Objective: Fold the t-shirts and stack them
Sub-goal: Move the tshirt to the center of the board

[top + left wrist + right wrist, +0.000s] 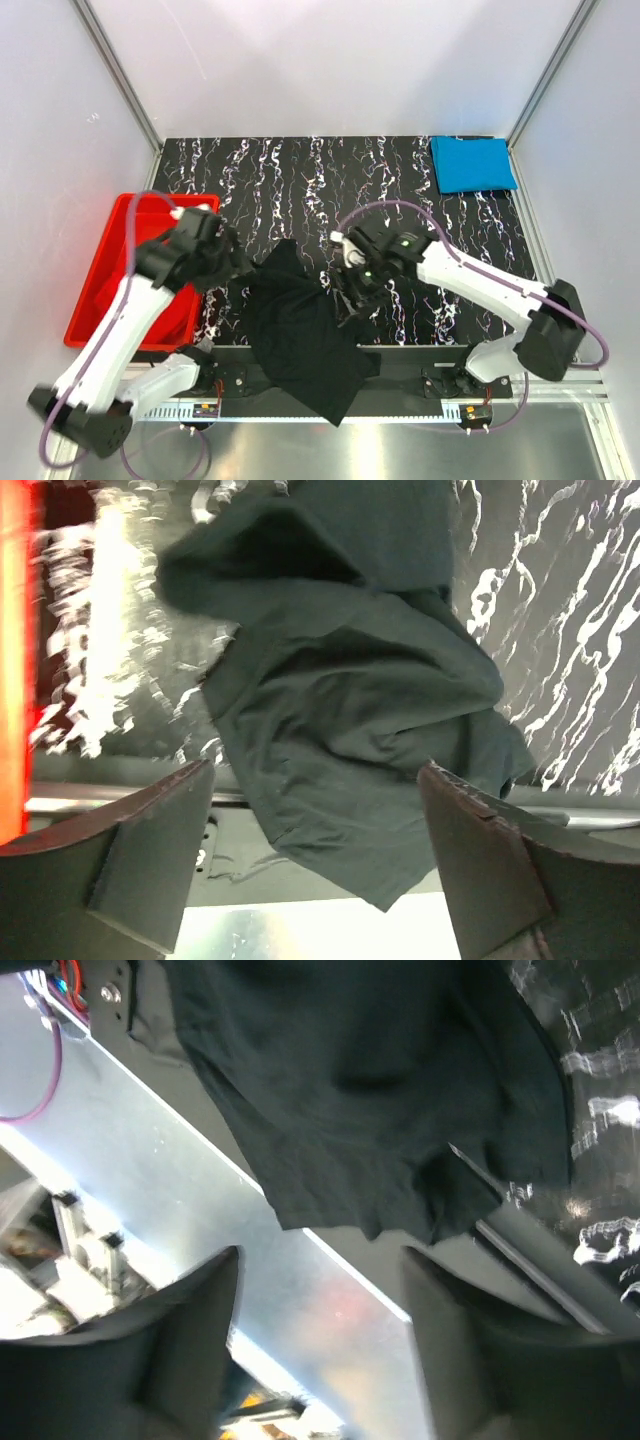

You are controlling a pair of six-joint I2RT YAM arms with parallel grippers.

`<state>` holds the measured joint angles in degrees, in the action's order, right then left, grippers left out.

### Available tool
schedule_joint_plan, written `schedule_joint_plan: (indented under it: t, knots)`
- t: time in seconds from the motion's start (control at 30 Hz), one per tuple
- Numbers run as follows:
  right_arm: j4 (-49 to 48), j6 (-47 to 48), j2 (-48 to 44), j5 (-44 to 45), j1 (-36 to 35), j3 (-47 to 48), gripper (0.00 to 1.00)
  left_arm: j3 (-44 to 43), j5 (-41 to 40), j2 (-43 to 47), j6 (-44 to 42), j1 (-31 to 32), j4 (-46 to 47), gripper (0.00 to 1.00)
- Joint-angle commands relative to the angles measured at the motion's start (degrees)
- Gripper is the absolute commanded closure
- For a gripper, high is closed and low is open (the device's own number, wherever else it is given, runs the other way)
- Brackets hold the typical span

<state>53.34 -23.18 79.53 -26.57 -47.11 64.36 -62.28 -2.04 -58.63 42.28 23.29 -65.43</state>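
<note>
The black t-shirt (300, 330) lies crumpled at the table's near edge, and its lower part hangs over the front rail. My left gripper (237, 264) is open just left of the shirt's top corner. The left wrist view shows the shirt (340, 700) below the open, empty gripper (315, 780). My right gripper (352, 287) is open at the shirt's right edge. The right wrist view shows the shirt's hem (370, 1090) beyond the empty gripper (320, 1260). The bright blue t-shirt (472, 163) lies folded at the back right corner. I see no red t-shirt.
A rigid red plastic tub (97, 268) stands at the left edge of the table, partly under my left arm; its side shows in the left wrist view (12, 660). The black marbled tabletop (300, 180) lies between the arms and the back wall.
</note>
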Motion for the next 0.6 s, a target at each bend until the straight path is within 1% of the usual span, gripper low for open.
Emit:
schedule_joint_plan:
  t: [0.0,0.03,0.1,0.13,0.2,0.23,0.27,0.3,0.33,0.37,0.4,0.43,0.47,0.5,0.53,0.57]
  knots:
    - [-3.16,2.17,4.22,6.96,-5.52,8.57,0.33,-5.64,-11.29,10.79,7.10,0.00,-0.66,0.17]
    - [-3.07,2.26,7.54,7.49,-7.10,12.33,0.33,-10.53,-15.14,11.69,7.55,0.00,-1.80,0.19]
    - [-2.63,2.35,10.98,10.72,-12.18,16.39,0.33,-15.91,-18.86,11.53,8.08,0.09,-3.64,0.22]
    - [-2.72,1.91,14.13,11.88,-13.61,19.72,0.33,-20.47,-22.53,11.17,8.25,0.09,-6.00,0.27]
    - [-3.42,1.12,17.75,12.68,-15.37,22.73,0.34,-24.36,-26.59,10.82,9.22,0.00,-8.65,0.30]
    - [-3.94,0.68,21.86,12.16,-15.73,25.61,0.35,-25.60,-30.00,11.17,9.22,0.00,-10.23,0.31]
    - [-3.95,0.51,24.42,12.15,-16.16,27.56,0.37,-27.09,-31.25,11.61,8.26,0.09,-10.42,0.33]
    - [-3.34,0.07,27.15,13.02,-17.39,32.62,0.39,-27.80,-32.31,11.96,7.73,0.00,-10.86,0.34]
    - [-2.90,-0.54,32.48,13.29,-18.01,35.20,0.39,-28.68,-33.63,12.92,6.94,0.00,-10.86,0.34]
    - [-2.11,-0.99,35.06,14.08,-18.97,37.92,0.39,-29.73,-33.55,13.28,4.59,0.00,-10.51,0.34]
    - [-1.49,-1.25,37.52,16.35,-19.76,43.78,0.39,-30.26,-33.55,13.71,3.17,0.00,-9.90,0.34]
    - [-0.88,-2.04,42.42,17.76,-21.43,46.79,0.39,-30.70,-33.38,14.50,1.85,0.00,-9.89,0.34]
    - [1.48,-3.09,45.08,20.91,-21.96,50.13,0.39,-31.14,-33.64,14.77,0.01,0.09,-10.24,0.34]
    - [3.15,-4.23,47.80,22.25,-22.14,53.47,0.39,-31.76,-33.73,14.95,-0.70,0.00,-11.29,0.33]
    - [5.00,-7.37,53.22,23.48,-22.41,60.12,0.39,-32.02,-34.25,15.04,-1.06,0.00,-12.08,0.33]
    - [9.89,-9.06,55.97,25.06,-22.50,63.66,0.37,-32.11,-33.99,15.21,-1.58,0.00,-12.70,0.33]
